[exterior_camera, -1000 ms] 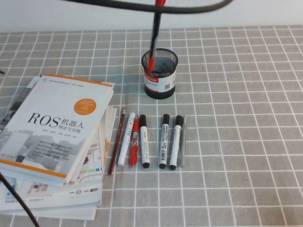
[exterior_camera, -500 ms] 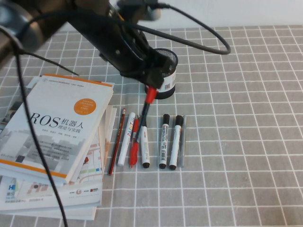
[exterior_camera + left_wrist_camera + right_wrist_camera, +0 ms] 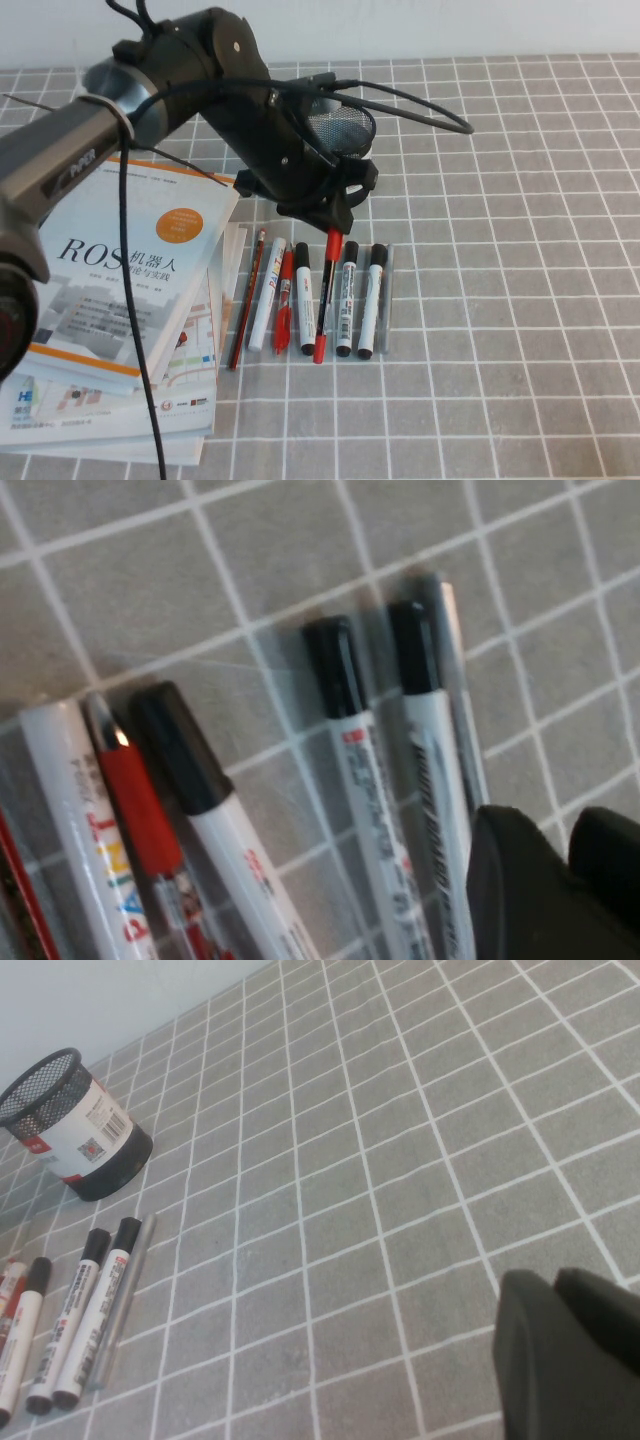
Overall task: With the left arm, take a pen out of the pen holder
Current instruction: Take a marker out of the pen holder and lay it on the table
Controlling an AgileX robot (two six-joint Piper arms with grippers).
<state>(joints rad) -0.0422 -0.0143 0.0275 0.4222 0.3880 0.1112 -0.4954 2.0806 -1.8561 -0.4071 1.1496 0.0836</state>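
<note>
Gripping the red pen (image 3: 324,300) by its upper end with the left jaws, clenched, low over the row of markers (image 3: 345,290) just in front of the pen holder (image 3: 345,128). Angled down, lower tip among the markers on the worktop (image 3: 500,300), fully clear of the holder: judged ready for laying alongside the row. Parked well apart over bare tiles with the right jaws, seemingly pressed together, so as not to crowd the work.
</note>
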